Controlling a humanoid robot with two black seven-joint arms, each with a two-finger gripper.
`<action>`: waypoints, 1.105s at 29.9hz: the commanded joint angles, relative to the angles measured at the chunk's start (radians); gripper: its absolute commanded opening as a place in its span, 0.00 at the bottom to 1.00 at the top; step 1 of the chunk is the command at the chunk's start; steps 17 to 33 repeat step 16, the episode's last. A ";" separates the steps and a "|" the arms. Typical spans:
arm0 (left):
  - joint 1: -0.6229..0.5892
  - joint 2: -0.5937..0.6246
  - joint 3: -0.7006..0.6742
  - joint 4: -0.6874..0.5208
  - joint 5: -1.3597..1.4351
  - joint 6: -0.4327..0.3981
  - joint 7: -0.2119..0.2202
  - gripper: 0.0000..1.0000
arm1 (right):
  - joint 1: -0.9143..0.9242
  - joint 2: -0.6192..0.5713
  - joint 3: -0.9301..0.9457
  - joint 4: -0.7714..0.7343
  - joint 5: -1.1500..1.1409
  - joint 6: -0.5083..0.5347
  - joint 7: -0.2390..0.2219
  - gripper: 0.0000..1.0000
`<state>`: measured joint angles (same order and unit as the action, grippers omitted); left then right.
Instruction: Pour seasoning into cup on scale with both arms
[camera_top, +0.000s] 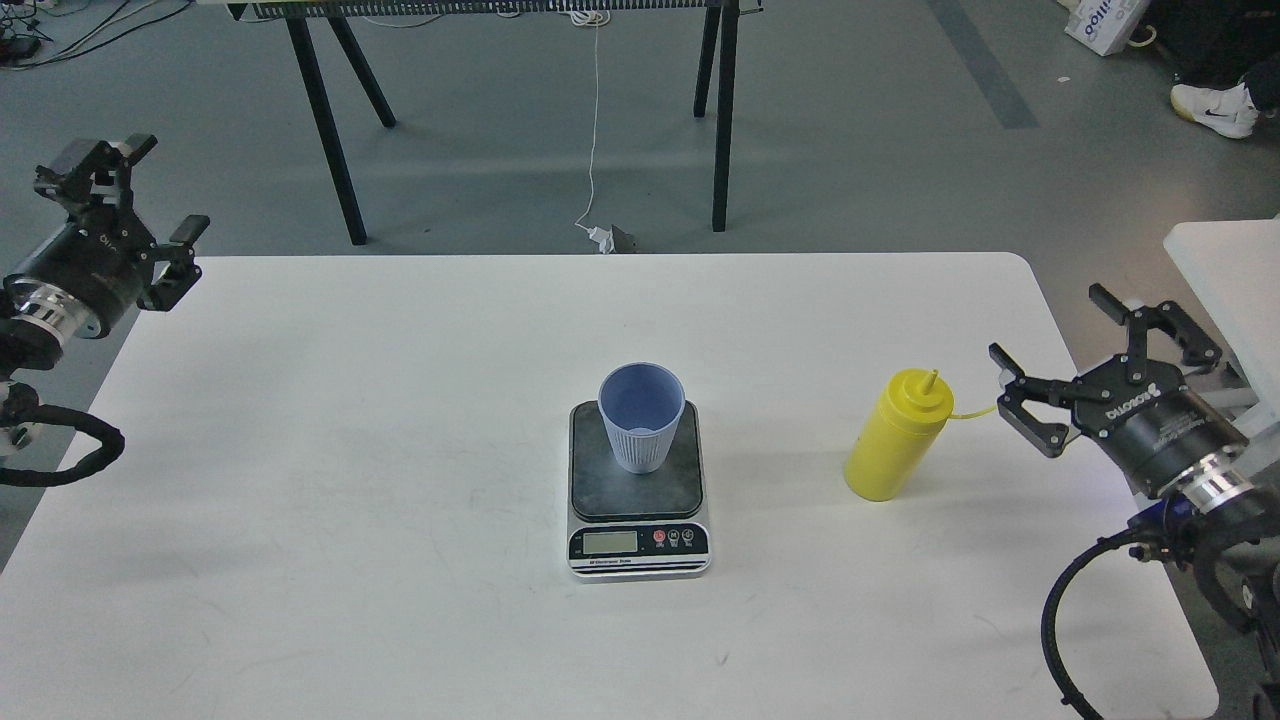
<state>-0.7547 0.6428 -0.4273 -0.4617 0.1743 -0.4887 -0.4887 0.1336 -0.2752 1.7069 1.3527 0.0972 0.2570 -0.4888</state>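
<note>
The light-blue ribbed cup stands upright on the dark plate of the scale at the table's middle. The yellow seasoning bottle stands upright on the table to the scale's right. Its nozzle is bare, and its cap tether runs right behind my right gripper. My right gripper is open and empty, a little right of the bottle and apart from it. My left gripper is open and empty over the table's far left corner, far from the cup.
The white table bears only the scale, cup and bottle. A second white table stands close on the right. Black trestle legs and a white cable are on the floor behind.
</note>
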 joint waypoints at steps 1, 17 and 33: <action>0.002 0.003 -0.004 0.000 -0.004 0.000 0.000 0.96 | 0.168 0.002 -0.027 -0.165 -0.008 0.004 0.000 0.99; 0.002 0.014 -0.041 -0.003 -0.021 0.000 0.000 0.96 | 0.268 0.063 -0.036 -0.340 -0.008 0.010 0.000 0.99; 0.002 0.014 -0.041 -0.003 -0.021 0.000 0.000 0.96 | 0.268 0.063 -0.036 -0.340 -0.008 0.010 0.000 0.99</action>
